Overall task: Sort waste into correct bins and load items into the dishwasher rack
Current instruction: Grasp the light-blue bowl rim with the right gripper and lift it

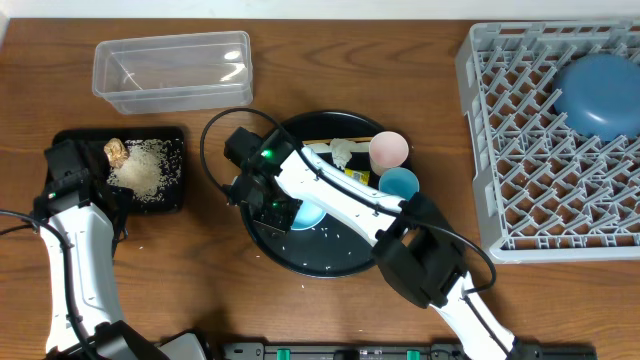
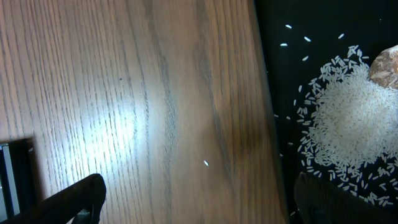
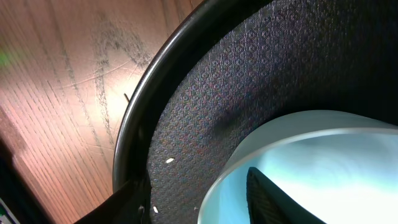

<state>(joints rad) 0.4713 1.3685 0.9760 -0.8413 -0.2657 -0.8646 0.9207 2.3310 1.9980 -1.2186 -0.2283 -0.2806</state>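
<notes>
My right gripper [image 1: 277,205] [image 3: 196,199] is low over the large round black tray [image 1: 330,255] [image 3: 205,93]. It stands open astride the rim of the bowl with pale-blue inside [image 1: 308,213] [image 3: 311,155]. One finger [image 3: 273,199] is inside the bowl, the other stands outside with a gap to the wall. A pink cup [image 1: 388,150], a light-blue cup [image 1: 398,184], a yellow-green wrapper [image 1: 355,173] and a white tissue [image 1: 342,152] share that tray. My left gripper [image 1: 75,172] [image 2: 205,208] is open at the left edge of the black rectangular tray [image 1: 170,140] [image 2: 323,25], which holds rice [image 1: 148,170] [image 2: 348,124] and a brown lump [image 1: 115,152] [image 2: 385,65].
The clear tub [image 1: 172,70] stands behind the black rectangular tray. The grey dishwasher rack [image 1: 530,180] fills the right side with the dark-blue bowl [image 1: 600,95] inside. Loose grains [image 1: 330,235] dot the round tray, and one grain [image 2: 206,163] lies on the wood.
</notes>
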